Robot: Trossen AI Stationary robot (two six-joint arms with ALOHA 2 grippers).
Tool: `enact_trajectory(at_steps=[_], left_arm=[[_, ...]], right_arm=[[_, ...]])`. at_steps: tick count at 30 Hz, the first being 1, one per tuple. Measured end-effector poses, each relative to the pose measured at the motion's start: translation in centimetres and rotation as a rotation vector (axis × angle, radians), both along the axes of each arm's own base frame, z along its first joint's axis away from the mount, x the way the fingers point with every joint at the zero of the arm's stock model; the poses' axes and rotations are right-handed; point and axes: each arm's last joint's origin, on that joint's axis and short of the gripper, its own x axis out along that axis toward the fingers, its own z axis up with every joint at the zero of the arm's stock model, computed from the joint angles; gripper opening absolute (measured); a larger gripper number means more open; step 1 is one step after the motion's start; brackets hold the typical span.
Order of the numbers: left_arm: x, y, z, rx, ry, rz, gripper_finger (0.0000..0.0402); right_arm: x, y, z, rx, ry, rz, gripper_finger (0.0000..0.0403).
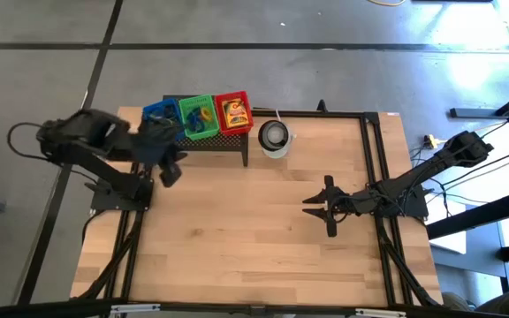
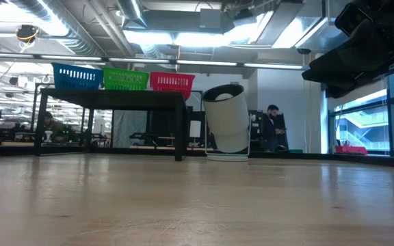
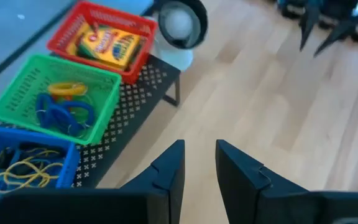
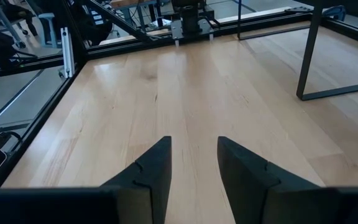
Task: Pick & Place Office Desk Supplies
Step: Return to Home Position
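Three small baskets stand in a row on a black mesh rack (image 1: 228,140) at the table's far edge. The red basket (image 3: 98,37) holds a yellow-green crayon box (image 3: 107,45). In the green basket (image 3: 55,99) lie blue loops (image 3: 61,113) and a yellow loop (image 3: 67,89). Thin yellow bands (image 3: 23,171) lie in the blue basket (image 3: 17,162). My left gripper (image 3: 199,158) is open and empty, raised beside the rack's near left side (image 1: 171,170). My right gripper (image 4: 194,155) is open over bare wood at the table's right (image 1: 318,207).
A round white cup-like container (image 1: 274,136) stands just right of the rack. Black frame rails (image 1: 374,150) run along the table's right and far sides. Bare wood lies between the two arms. A person (image 2: 273,126) stands in the room behind.
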Motion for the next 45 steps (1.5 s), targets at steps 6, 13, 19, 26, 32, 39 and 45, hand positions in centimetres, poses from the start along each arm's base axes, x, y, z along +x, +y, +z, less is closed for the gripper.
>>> enact_trajectory(at_steps=[6, 13, 19, 26, 32, 39, 45], left_arm=[[-2.6, -1.6, -3.8, 0.06, -0.137, -0.022, 0.008], [-3.7, -1.9, -9.9, -0.026, -0.366, -0.193, 0.0082], [-4.1, -2.0, -13.6, -0.066, -0.776, -0.565, 0.0082], [-4.2, -0.3, -18.2, -0.033, -0.928, -0.521, 0.0079], [-4.4, 1.5, -19.8, 0.084, -0.863, -0.4, 0.0084], [-4.6, 3.3, -22.0, 0.104, -0.646, -0.112, 0.0082], [-4.5, 3.6, -22.8, 0.084, -0.62, -0.109, 0.0086]], right_arm=[[0.0, 0.0, 0.0, 0.0, 0.0, 0.0, 0.013], [0.0, 0.0, 0.0, 0.0, 0.0, 0.0, 0.013], [0.0, 0.0, 0.0, 0.0, 0.0, -0.001, 0.013], [0.0, 0.0, 0.0, 0.0, 0.0, -0.001, 0.013], [0.0, 0.0, 0.0, -0.001, -0.001, -0.004, 0.013], [0.0, 0.0, 0.0, -0.001, -0.001, -0.004, 0.013], [0.0, 0.0, 0.0, -0.001, 0.0, -0.003, 0.013]])
